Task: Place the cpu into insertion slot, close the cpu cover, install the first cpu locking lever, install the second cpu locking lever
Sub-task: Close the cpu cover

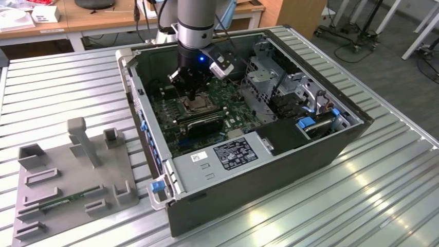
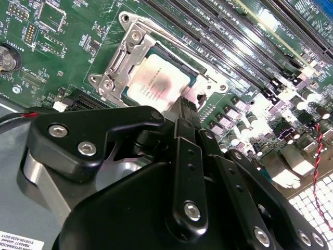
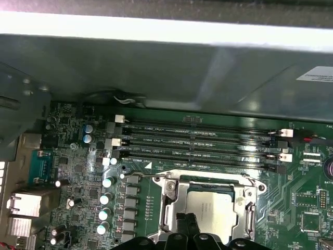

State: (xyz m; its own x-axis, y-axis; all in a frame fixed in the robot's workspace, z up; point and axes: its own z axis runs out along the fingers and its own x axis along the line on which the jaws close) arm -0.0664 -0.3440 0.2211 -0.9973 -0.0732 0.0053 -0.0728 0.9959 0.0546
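Small flat silver-grey cpu (image 2: 156, 83): looks light, stiff, easy to hurt; best held by edges. Black gripper (image 2: 186, 104) at its edge, pinched narrow, empty.

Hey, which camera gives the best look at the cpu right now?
The second wrist view: the cpu lies close, its silver top mostly bare, one corner behind the claw. The first wrist view shows it farther off, partly behind the claw. The exterior view shows just a small silver patch below the claw.
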